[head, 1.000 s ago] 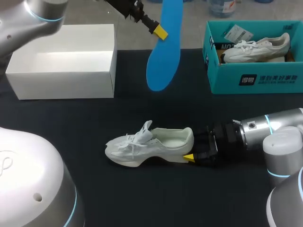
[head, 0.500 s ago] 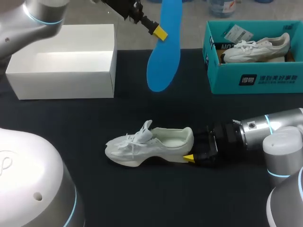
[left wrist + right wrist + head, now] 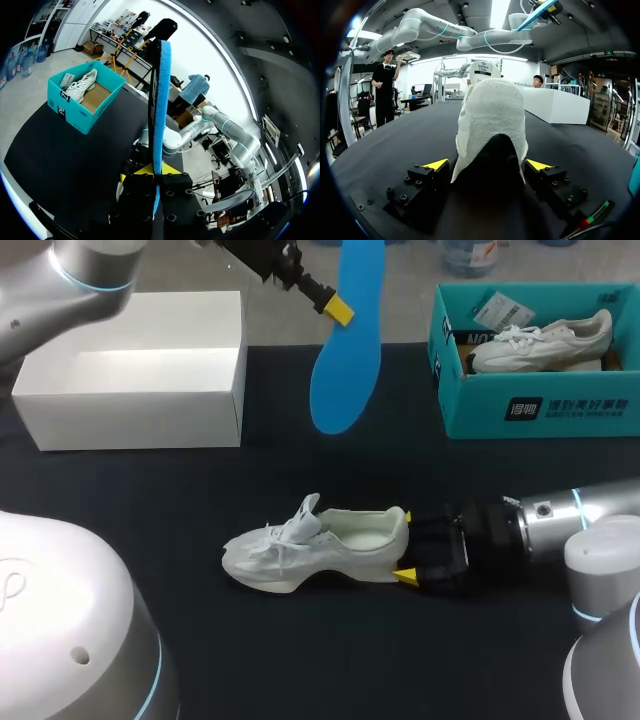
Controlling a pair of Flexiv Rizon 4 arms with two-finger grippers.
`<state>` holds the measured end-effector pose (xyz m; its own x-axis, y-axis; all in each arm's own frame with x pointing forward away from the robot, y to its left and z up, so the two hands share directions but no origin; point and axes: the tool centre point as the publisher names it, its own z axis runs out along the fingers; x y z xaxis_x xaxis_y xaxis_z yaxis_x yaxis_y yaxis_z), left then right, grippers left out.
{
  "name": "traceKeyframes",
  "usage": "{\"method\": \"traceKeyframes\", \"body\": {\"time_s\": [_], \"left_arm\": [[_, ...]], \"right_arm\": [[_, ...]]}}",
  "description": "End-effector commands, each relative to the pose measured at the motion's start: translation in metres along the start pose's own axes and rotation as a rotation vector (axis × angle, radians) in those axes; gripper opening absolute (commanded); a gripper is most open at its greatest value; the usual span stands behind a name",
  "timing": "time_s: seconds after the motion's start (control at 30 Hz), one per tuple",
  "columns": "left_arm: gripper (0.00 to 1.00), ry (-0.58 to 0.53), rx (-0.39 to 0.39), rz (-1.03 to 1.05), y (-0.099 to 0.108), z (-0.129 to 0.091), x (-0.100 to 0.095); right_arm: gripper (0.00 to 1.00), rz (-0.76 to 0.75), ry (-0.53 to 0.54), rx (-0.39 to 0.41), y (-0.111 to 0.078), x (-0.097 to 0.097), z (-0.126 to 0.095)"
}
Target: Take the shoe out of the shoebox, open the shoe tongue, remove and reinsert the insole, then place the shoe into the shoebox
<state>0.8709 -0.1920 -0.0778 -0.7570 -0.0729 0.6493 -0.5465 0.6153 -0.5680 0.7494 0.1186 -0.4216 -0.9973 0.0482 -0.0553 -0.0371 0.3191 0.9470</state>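
Shoe (image 3: 315, 550): white lace-up trainer, one item, on its sole on the black table (image 3: 330, 660) near the middle. Its toe points toward my left side, its heel toward the right gripper (image 3: 408, 550).

Right gripper: fingers spread wide, the yellow tips flanking the heel, which fills the space between them in the right wrist view (image 3: 488, 164). It grasps nothing.

Insole (image 3: 348, 350): blue, one item, hanging upright in the air above the far side of the table, clear of the shoe.

Left gripper (image 3: 338, 308): clamped on the insole's upper part, both fingers pressed against it.

Teal shoebox (image 3: 540, 405): open, at the far right of the table. Black print on its front wall, not transcribed. It contains a second white shoe (image 3: 540, 340) and a paper tag (image 3: 505, 310).

White box (image 3: 130, 370): plain, unmarked, at the far left.
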Motion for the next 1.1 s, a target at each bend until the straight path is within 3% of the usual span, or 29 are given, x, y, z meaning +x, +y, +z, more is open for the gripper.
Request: {"method": "traceKeyframes", "body": {"time_s": [0.03, 0.47, 1.1], "left_arm": [[0.0, -0.001, 0.003, 0.0, 0.001, 0.0, 0.001], [0.0, -0.001, 0.003, 0.0, 0.001, 0.0, 0.001], [0.0, -0.001, 0.003, 0.0, 0.001, 0.0, 0.001]], "right_arm": [[1.0, -0.007, -0.038, 0.013, 0.007, 0.012, -0.017], [1.0, -0.001, -0.025, 0.176, 0.033, 0.015, -0.055], [1.0, 0.051, 0.009, 0.548, 0.078, 0.002, -0.068]]}}
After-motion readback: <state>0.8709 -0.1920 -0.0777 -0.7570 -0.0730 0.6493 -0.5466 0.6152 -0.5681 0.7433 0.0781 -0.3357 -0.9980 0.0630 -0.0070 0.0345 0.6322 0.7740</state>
